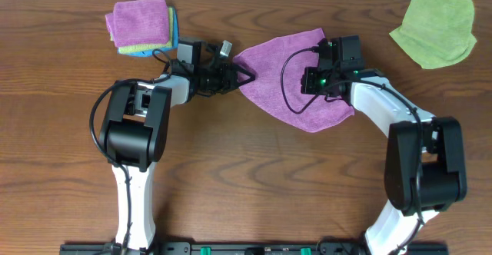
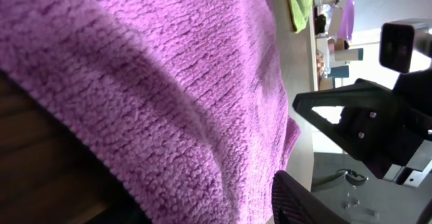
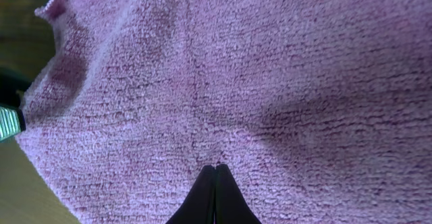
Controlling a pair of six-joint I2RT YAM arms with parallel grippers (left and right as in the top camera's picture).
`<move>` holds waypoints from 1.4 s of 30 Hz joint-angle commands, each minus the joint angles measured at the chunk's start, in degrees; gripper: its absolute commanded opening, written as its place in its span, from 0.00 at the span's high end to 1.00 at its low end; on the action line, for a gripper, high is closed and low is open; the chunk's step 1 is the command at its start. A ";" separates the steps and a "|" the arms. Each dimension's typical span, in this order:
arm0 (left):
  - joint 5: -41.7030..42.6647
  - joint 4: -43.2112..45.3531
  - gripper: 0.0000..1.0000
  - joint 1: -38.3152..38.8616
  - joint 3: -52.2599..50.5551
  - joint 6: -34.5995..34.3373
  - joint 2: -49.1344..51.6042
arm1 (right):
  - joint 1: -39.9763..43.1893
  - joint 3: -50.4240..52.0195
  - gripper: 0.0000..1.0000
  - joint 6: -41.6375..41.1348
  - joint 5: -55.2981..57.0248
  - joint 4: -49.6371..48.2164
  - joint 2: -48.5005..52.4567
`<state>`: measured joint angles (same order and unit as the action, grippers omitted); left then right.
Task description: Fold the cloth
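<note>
**Task item.** The cloth (image 1: 265,82) lies on the table (image 1: 231,178), at its middle and toward the far edge, between the two arms. It is spread in one rumpled, roughly triangular shape, with one corner pointing left and a rounded lobe toward the near side. It is well apart from both other textile items.

**Left end effector** (image 1: 240,75). It is positioned at the left corner of the cloth, in contact with the fabric edge. In the left wrist view the cloth (image 2: 169,82) fills most of the frame close to the lens, and one dark textured finger (image 2: 297,200) shows at the lower edge. The jaws are part open and do not clamp the corner but merely straddle it.

**Right end effector** (image 1: 314,80). It sits over the right half of the cloth. In the right wrist view both fingers are pressed together with no gap (image 3: 216,173), their tips touching the fabric (image 3: 270,69).

**Other items.** A stack of folded cloths (image 1: 142,26), purple on top, occupies the far left corner. A lime-green cloth (image 1: 434,28) lies at the far right.
</note>
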<state>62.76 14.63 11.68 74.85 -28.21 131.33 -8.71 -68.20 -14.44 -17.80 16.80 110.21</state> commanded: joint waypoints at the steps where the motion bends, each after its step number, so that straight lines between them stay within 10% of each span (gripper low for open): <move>1: -0.76 -1.05 0.50 -0.02 0.24 1.40 -0.09 | -0.37 -1.07 0.99 1.33 1.97 -0.57 0.72; 42: -1.49 -1.14 0.52 -0.02 0.26 1.46 -0.09 | 1.18 -11.65 0.99 4.13 25.55 28.59 3.69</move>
<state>62.13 13.65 11.68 74.85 -28.03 131.33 -7.73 -79.68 -9.02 6.31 45.08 113.95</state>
